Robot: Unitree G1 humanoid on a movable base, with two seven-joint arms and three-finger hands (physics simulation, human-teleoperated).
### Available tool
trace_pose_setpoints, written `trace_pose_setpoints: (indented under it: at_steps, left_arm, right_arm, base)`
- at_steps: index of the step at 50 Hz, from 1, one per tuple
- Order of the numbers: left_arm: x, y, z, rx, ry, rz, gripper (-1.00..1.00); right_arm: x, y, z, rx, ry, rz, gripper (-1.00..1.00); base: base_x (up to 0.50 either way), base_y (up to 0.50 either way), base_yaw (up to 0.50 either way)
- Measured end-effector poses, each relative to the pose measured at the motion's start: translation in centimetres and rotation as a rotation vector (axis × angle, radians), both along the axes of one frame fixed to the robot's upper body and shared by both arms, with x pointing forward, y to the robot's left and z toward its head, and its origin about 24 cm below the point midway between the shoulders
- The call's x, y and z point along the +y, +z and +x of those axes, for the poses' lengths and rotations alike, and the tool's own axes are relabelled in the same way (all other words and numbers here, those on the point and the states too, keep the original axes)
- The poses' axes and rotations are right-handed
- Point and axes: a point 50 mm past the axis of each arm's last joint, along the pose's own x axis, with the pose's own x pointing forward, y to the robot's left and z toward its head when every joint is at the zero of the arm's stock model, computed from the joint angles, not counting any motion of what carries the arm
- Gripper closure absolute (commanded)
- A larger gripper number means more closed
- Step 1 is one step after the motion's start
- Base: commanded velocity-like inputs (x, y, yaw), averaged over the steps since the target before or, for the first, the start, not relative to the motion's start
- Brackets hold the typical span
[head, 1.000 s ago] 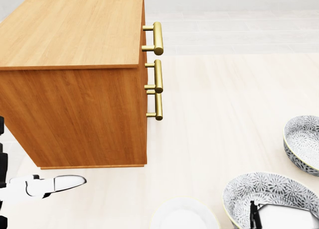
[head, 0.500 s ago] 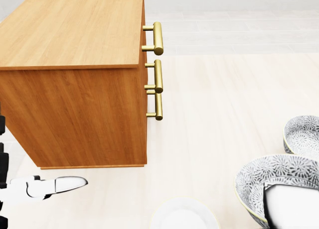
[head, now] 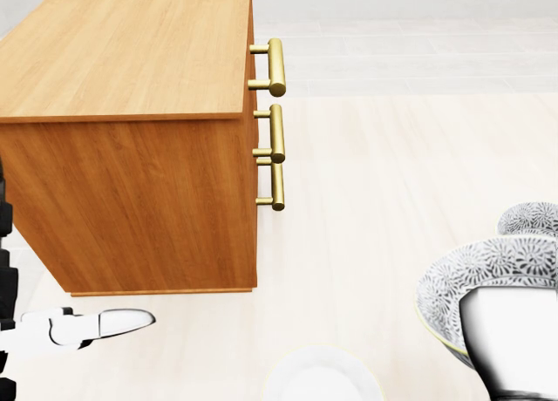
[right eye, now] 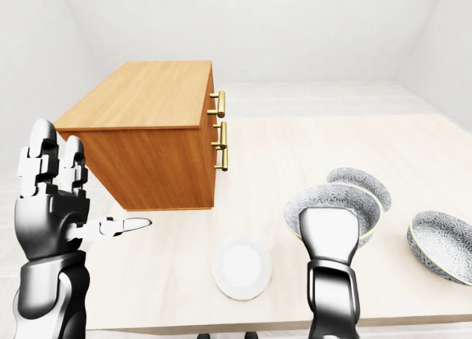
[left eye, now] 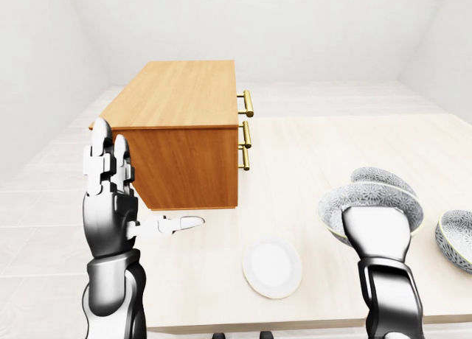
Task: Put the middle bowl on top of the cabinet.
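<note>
The cabinet stands on the left of the worktop, its handles on the side facing right in the left-eye view. A plate lies below that side. Right of the plate, the right hand carries the held bowl off the worktop, with a second bowl just above it in view and a third bowl farther right.

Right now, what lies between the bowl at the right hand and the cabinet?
Between bowl and cabinet only bare table shows in the left-eye view; the white plate lies lower, off that line.
</note>
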Motion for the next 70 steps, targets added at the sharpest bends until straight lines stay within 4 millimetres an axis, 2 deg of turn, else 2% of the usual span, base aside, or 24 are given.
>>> trace_pose_setpoints:
  at_steps: [20, 35, 44, 55, 70]
  left_arm:
    - [-0.2, -0.3, 0.1, 0.017, -0.014, 0.009, -1.0]
    - [-0.4, -0.7, 0.3, 0.037, -0.023, 0.014, -1.0]
    - [-0.5, -0.8, 0.4, 0.042, -0.027, 0.018, -1.0]
    - [-0.6, -0.9, 0.4, 0.05, -0.03, 0.021, -1.0]
    - [-0.6, -1.0, 0.5, 0.056, -0.033, 0.024, -1.0]
  right_arm:
    - [0.5, 2.5, 2.4, -0.006, 0.041, -0.086, 1.0]
    - [1.1, 5.4, 4.2, -0.075, 0.054, -0.132, 1.0]
    - [1.6, 7.0, 4.9, -0.159, 0.056, -0.061, 1.0]
    - [1.8, 7.9, 5.8, -0.202, 0.059, 0.056, 1.0]
    - [2.3, 10.0, 6.6, -0.284, 0.075, 0.091, 1.0]
  base:
    - [0.0, 0.0, 0.0]
    - [0.0, 0.0, 0.0]
    - [0.0, 0.0, 0.0]
    - [0.0, 0.0, 0.0]
    - [0.0, 0.0, 0.0]
